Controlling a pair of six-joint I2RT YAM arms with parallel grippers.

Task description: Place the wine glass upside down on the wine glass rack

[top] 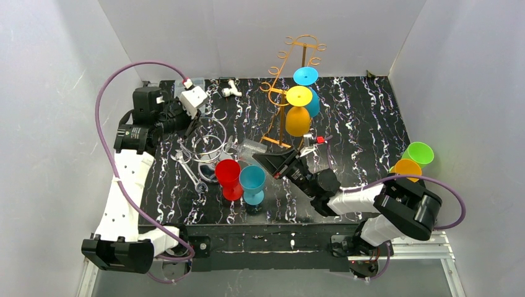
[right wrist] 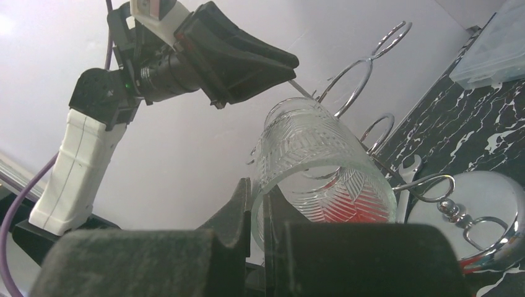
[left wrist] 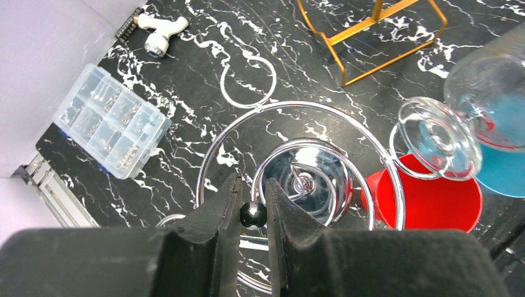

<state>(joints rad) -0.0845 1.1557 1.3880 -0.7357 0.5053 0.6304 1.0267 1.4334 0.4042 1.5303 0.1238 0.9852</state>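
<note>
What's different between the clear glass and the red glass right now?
The clear glass is see-through with a cut pattern, while the red glass is a solid colour. The clear glass is off the table and tipped over, its rim pinched in the right gripper. The red glass stands upright on the table, and no gripper touches it. Both are stemmed glasses.

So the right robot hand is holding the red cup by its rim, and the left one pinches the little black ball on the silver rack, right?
Not quite. The right wrist view shows the right gripper holding the clear wine glass by its rim, not the red cup. The left gripper does pinch the little black ball on the silver rack.
</note>
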